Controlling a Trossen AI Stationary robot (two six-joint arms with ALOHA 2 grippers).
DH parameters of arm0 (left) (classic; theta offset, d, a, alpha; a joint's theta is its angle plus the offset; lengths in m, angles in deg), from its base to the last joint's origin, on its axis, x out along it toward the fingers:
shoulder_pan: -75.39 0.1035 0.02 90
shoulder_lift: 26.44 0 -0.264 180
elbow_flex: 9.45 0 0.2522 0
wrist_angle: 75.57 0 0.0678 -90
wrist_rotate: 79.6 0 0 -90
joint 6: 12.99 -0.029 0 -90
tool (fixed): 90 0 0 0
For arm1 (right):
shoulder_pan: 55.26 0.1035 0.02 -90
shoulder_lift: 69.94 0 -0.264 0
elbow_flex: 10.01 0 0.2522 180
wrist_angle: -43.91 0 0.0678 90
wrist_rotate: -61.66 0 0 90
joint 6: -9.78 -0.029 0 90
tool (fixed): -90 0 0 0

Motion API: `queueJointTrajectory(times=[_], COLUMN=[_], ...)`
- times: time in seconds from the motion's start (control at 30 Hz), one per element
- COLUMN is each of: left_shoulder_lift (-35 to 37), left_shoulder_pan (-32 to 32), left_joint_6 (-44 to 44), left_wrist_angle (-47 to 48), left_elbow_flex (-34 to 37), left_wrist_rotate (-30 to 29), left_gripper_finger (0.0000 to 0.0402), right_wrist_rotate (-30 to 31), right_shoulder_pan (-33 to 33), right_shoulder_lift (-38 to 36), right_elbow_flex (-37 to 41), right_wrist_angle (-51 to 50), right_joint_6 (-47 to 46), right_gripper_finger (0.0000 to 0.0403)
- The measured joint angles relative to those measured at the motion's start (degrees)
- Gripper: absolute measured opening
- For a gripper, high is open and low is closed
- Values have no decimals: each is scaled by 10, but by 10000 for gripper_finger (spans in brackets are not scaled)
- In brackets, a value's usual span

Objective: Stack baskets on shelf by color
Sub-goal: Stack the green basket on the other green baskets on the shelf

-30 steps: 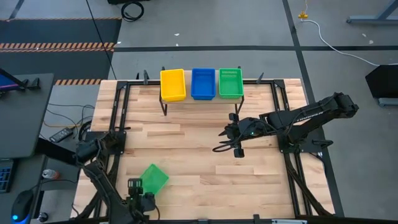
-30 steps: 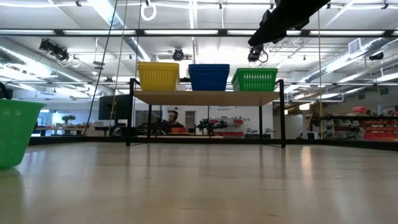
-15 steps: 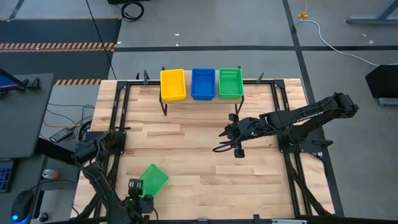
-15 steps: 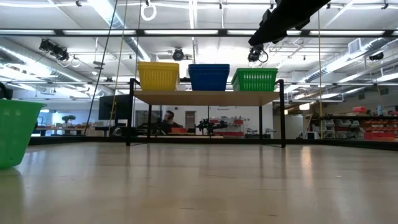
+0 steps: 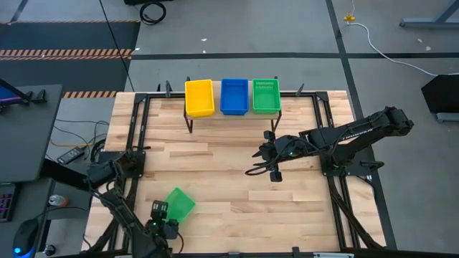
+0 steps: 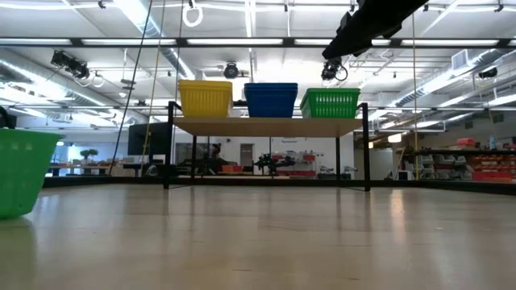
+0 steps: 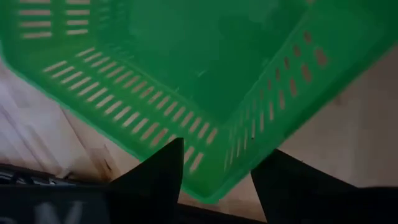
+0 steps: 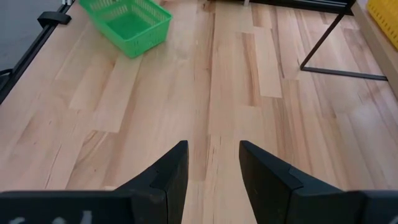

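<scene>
Remaining at seven o'clock, one green basket [image 5: 178, 203] is straddled by the left gripper's [image 5: 159, 213] parted fingers. Yellow, blue and green baskets [image 5: 233, 96] are set on the shelf [image 6: 266, 126] at twelve; the right gripper [image 5: 275, 170] is held spread, empty.

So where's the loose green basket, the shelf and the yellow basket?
loose green basket [image 5: 178, 203], high view, its inside floor
shelf [image 6: 266, 126], low view, front edge of its plank
yellow basket [image 5: 199, 97], high view, its inside floor

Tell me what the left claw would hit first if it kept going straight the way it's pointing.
The loose green basket. The left claw points at its near corner, one finger either side of the rim, so that corner is probably first, though depth is hard to judge.
</scene>
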State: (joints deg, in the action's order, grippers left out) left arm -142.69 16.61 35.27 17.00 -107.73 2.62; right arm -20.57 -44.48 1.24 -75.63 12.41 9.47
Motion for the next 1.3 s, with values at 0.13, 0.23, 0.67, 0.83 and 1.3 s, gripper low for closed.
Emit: queueJointTrajectory(times=[0.13,0.23,0.67,0.83,1.3], left_shoulder_lift=[0,0,0,0,0], left_shoulder_pan=[17,32,161,225,359], left_joint_6=[-27,-56,-249,-361,-736], left_wrist_angle=[-45,-76,-154,-242,-434], left_elbow_flex=[28,45,49,49,49], left_wrist_rotate=[-1,-13,-106,-158,-168], left_gripper_finger=[168,137,13,6,6], right_wrist_rotate=[0,0,0,-1,-5], right_shoulder_pan=[0,0,0,0,0], right_shoulder_lift=[0,0,0,0,0], right_elbow_flex=[0,0,0,0,0], right_wrist_angle=[0,0,0,0,-84], right_joint_6=[0,0,0,0,-70], right_gripper_finger=[149,149,149,149,149])
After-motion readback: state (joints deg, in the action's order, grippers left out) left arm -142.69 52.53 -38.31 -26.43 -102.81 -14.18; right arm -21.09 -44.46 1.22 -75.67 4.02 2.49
